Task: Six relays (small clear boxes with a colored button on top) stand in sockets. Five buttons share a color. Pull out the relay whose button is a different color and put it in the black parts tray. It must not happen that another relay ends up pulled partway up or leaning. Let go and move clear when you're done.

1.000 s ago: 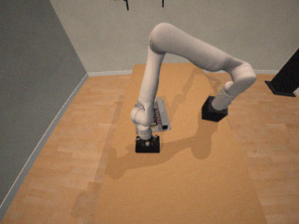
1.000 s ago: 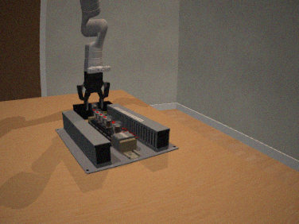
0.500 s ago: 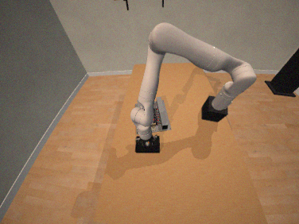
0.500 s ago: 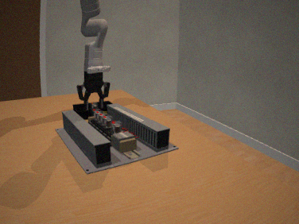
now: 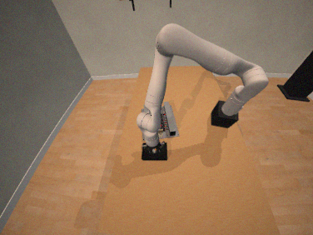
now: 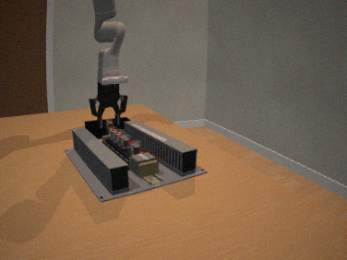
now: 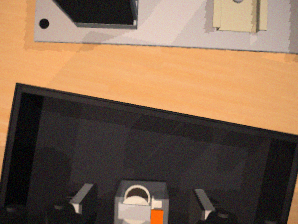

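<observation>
The black parts tray (image 7: 22,135) (image 5: 163,157) (image 6: 91,126) lies just beyond the grey relay board (image 6: 185,176) (image 5: 171,122) (image 7: 165,30). A clear relay (image 7: 141,205) with an orange mark on it sits on the tray floor. My gripper (image 7: 143,202) (image 6: 109,121) (image 5: 153,145) hangs low over the tray and is open. Its fingers stand on either side of the relay with a gap on each side. A row of relays with red buttons (image 6: 122,137) stands in the sockets on the board.
Two long grey housings (image 6: 99,159) (image 6: 161,145) flank the relay row. A beige block (image 6: 148,166) (image 7: 239,15) sits at the board's near end. The arm's black base (image 5: 224,117) stands on the table. A black object (image 5: 300,83) stands on the floor at far right.
</observation>
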Controlling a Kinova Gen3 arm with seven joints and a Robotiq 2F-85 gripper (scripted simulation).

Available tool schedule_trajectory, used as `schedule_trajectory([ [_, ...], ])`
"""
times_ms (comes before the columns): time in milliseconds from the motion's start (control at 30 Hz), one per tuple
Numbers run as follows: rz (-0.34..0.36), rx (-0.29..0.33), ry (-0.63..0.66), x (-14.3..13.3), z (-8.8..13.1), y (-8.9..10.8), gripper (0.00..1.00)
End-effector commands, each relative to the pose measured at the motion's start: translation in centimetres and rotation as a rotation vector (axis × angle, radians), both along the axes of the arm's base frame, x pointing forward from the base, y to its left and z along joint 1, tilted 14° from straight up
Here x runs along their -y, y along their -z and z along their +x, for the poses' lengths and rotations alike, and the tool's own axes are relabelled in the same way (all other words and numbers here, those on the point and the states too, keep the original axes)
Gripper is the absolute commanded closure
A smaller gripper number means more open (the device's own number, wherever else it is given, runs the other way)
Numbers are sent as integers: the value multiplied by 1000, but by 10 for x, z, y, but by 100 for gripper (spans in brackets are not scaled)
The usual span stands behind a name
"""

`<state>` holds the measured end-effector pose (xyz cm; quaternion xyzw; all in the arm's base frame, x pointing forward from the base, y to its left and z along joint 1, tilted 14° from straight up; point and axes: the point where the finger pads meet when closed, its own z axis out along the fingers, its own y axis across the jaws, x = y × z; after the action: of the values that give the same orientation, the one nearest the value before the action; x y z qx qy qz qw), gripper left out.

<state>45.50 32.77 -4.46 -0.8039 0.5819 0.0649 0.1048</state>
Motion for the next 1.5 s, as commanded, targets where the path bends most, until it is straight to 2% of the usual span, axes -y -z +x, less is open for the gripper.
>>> schedule_trajectory([
  [0,1,2,1,0,1,-1,39],
  [1467,1,2,1,3,1,-15,39],
])
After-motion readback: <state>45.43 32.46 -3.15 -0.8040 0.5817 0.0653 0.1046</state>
